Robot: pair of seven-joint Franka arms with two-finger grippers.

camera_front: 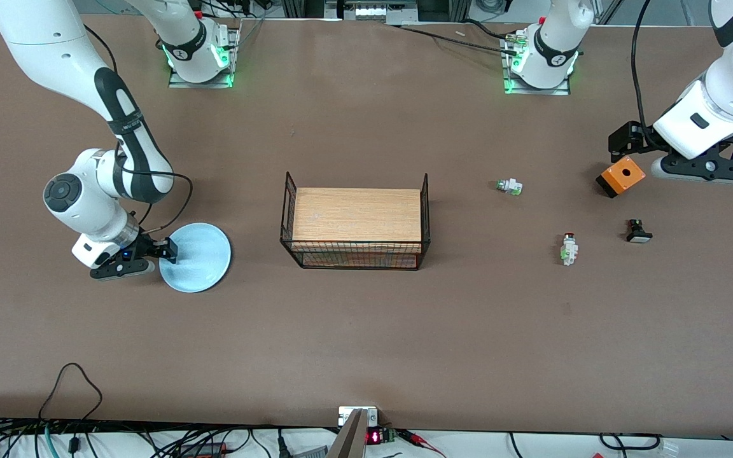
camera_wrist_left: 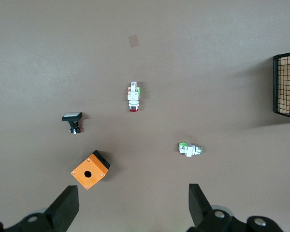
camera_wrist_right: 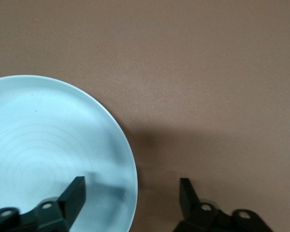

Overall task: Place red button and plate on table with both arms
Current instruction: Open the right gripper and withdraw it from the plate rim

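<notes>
- The round, shallow, pale blue plate (camera_front: pixel 196 257) lies flat on the matte brown surface (camera_front: pixel 366 331) toward the right arm's end; faint concentric rings show on its smooth glazed face (camera_wrist_right: pixel 48 154).
- The right end effector (camera_front: pixel 166 250) sits low at the plate's rim, its black fingers (camera_wrist_right: pixel 73 195) spread apart, one over the plate and one outside the rim, gripping nothing.
- The tiny red button (camera_front: pixel 569 248), a white blocky switch with a dark red round cap and a green spot, lies on its side on the surface toward the left arm's end (camera_wrist_left: pixel 133 98).
- The left end effector (camera_wrist_left: pixel 133 205) hangs over the orange box with a black hole (camera_front: pixel 621 177), released and wide open.
- A green-capped white switch (camera_front: pixel 509 186) lies between that box and the wood-topped black wire rack (camera_front: pixel 356 219).
- A small black switch with a pale flat cap (camera_front: pixel 637 231) lies beside the red button.
</notes>
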